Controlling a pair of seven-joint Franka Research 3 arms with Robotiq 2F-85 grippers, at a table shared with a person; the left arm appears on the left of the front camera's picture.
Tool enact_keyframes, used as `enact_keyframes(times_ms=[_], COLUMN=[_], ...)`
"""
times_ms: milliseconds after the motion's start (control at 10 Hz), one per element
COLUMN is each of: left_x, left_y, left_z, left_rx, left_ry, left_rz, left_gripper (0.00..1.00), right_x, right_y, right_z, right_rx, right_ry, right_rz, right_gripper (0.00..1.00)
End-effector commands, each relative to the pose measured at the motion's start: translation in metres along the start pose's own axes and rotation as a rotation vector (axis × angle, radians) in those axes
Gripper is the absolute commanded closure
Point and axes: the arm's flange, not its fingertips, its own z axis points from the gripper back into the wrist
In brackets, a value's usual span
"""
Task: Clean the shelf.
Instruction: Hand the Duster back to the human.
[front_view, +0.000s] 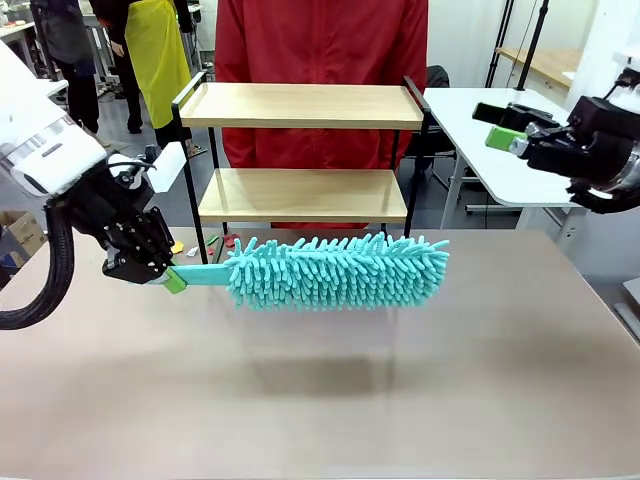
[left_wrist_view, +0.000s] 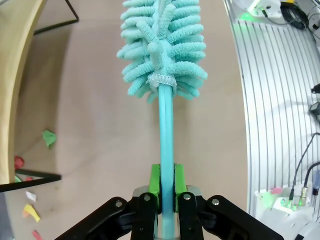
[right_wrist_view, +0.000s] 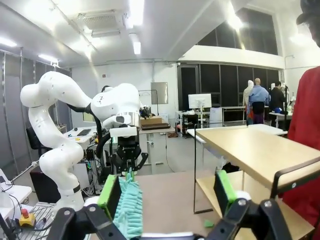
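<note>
Table, shelf behind left gripper clamping duster

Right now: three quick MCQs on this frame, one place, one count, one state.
1. Where is the teal duster?
A. on the shelf's top board
B. in front of the shelf, above the table
C. in the person's hand

2. How many wooden boards does the shelf have?
A. one
B. two
C. four

3. The right gripper is:
A. open, holding nothing
B. shut on the duster
C. shut on a cloth

Answers:
1 B, the left gripper holds it by its handle, its shadow falling on the table.
2 B, an upper and a lower board.
3 A, its green pads stand apart.
</note>
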Motion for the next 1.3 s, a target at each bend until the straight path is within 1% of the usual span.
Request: enact_keyframes(times_ms=[0,100,300,500,700,1000,1200], left_x=[0.002,0.002,0.002,0.002,0.002,0.002,0.002], left_y=[-0.001,-0.001,-0.001,-0.001,-0.001,-0.001,-0.001], left_z=[0.003,0.003,0.003,0.003,0.003,0.003,0.003], left_rx=[0.000,0.000,0.000,0.000,0.000,0.000,0.000], left_ry=[-0.002,-0.002,-0.002,-0.002,-0.002,-0.002,-0.002], left_rz=[0.010,0.010,0.010,0.010,0.010,0.010,0.010], left_gripper=[0.87,0.87,0.87,0.87,0.87,0.87,0.87], right_x=[-0.009,-0.018,-0.035,-0.048,-0.059,-0.070,-0.082], right_y=[0.028,0.040,0.048,0.053,0.056,0.065,0.070], right_z=[-0.019,-0.027,-0.034,-0.041,-0.045,-0.044,-0.044], right_rx=[-0.014,-0.024,-0.018,-0.010,0.024,0.093,0.116], right_ry=[0.071,0.136,0.261,0.336,0.372,0.400,0.415], right_rz=[-0.038,-0.028,-0.029,-0.021,-0.042,-0.113,-0.145], right_gripper=[0.00,0.00,0.00,0.00,0.00,0.00,0.00])
